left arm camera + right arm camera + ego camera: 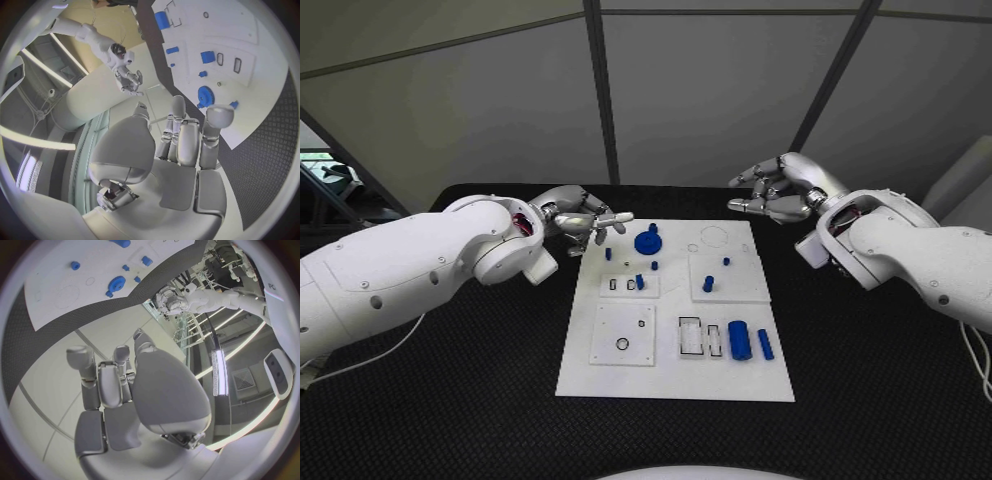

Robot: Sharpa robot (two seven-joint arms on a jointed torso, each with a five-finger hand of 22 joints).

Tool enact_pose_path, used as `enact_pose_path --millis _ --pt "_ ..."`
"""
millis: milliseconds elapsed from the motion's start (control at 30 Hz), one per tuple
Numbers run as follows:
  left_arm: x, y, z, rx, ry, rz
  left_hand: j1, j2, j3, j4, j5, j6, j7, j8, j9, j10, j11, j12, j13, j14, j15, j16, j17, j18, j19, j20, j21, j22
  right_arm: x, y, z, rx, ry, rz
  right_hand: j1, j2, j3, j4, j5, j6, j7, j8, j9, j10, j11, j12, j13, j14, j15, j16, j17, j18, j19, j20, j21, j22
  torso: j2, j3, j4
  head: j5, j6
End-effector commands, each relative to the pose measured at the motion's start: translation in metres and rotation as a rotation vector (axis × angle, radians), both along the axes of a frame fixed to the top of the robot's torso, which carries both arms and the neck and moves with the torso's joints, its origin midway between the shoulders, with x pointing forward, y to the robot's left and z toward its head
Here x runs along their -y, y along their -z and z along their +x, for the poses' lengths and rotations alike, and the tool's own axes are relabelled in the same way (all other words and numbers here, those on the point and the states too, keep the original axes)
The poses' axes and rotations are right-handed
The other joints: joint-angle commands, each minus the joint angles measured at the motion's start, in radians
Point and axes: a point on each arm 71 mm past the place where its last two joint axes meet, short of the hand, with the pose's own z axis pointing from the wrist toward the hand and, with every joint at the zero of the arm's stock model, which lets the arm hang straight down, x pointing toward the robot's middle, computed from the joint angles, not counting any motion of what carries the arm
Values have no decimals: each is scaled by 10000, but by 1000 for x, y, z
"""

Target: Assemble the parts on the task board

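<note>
White board [678,375] is lying mid tabletop [444,400], w/ blue parts sitting on it. Taking the blue gear [648,242] as landmark: it's sitting near the board's far edge, a small blue peg [609,254] just to its left, two short pegs [638,282] a bit nearer the robot, one in a slotted plate and one just beyond it, another peg pair [708,284] to the near right of the gear. One fat and one thin blue cylinder [740,340] are lying well nearer the robot than the gear, beside an open rectangular slot [691,336].

Left hand [584,222] is hovering just left of the gear, over the board's far left corner, fingers apart and holding nothing as far as I can see. Right hand [776,190] is hanging well right of the gear, off the board's far right corner, fingers loosely curled, nothing in them.

Step, prob.: approach / pre-grasp, no part lifted yet. Next move likely needs the left hand lowering onto the gear or the peg beside it, pinching cleanly w/o knocking neighbours.
</note>
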Motion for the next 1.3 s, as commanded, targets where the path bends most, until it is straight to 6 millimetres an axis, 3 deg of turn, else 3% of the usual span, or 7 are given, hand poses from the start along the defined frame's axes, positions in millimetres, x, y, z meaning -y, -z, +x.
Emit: enact_pose_path --millis 33,133,233,367,500,567,1300 --pt "4 10 1 -914 800 2492 -110 111 -194 -1 -69 128 -224 755 512 650 -132 1606 1590 581 -74 780 1403 -337 469 -86 774 1178 14 1 6 -949 264 1439 -7 145 -26 -64 99 -74 12 -9 -38 -242 20 -303 -322 74 -63 -276 -293 196 -207 13 -277 -384 -142 25 56 41 -78" --pt "11 14 5 -1181 861 3070 -244 300 -310 -1 -100 219 -406 1223 966 1320 -311 2555 2642 795 -226 1166 1860 -534 1037 -221 1498 2351 19 2 9 -1106 412 1680 101 225 -2 -148 150 -148 14 -19 -93 -826 7 -1231 -1254 -235 -71 -1118 -1146 375 -713 4 -1092 -1462 -200 33 76 -10 -139" --pt "18 18 8 -1425 783 3555 -148 525 -286 -21 -35 -78 -354 1071 1043 1216 -296 2383 2446 827 -234 1216 1924 -658 1368 -262 1885 3015 17 2 11 -1233 254 1862 350 339 160 -210 182 -113 10 0 -130 -1116 5 -2199 -2005 -1021 -80 -3370 -3260 688 -1687 -10 -2801 -3565 -244 41 63 5 -168" --pt "27 24 12 -1696 694 4011 130 707 -189 -105 102 -104 -345 966 1095 1085 -288 2112 2168 833 -236 1220 1935 -715 1542 -276 2070 3341 9 1 11 -1067 -65 2051 657 439 492 -131 204 15 44 -74 -191 -1522 88 -3744 -3142 -2326 52 -6762 -5742 663 -2190 85 -4071 -4333 -238 74 81 22 -192" --pt "36 29 17 -2046 606 4414 170 791 -190 -75 108 -126 -328 868 1117 777 -277 1610 1594 837 -242 1222 1942 -636 1397 -287 1859 2953 2 0 12 -801 -381 2164 860 300 988 148 223 -332 270 -467 -217 -2103 629 -5788 -4980 -4502 845 -9862 -7371 418 -3949 713 -6566 -5764 -249 83 72 26 -237" --pt "40 31 18 -2233 615 4544 196 830 -223 -58 99 -162 -302 757 1140 505 -256 1169 1149 837 -231 1218 1942 -535 1208 -283 1525 2408 0 0 13 -713 -494 2172 763 120 1297 174 222 -234 334 -710 -239 -1217 736 -6736 -6578 -3699 851 -11203 -8696 669 -3230 1137 -7869 -6768 -227 64 74 13 -233" --pt "63 36 15 -2705 1292 5537 48 957 -460 -10 109 197 -431 770 1528 816 -364 1155 1246 841 -321 1209 1952 -737 1869 -368 1991 3394 -7 -3 9 -382 -669 2091 452 -30 1465 -273 315 -97 643 -999 -204 -1176 929 -7293 -8076 -3397 1111 -12232 -9942 652 -2531 1188 -9227 -7766 -166 60 70 3 -346"
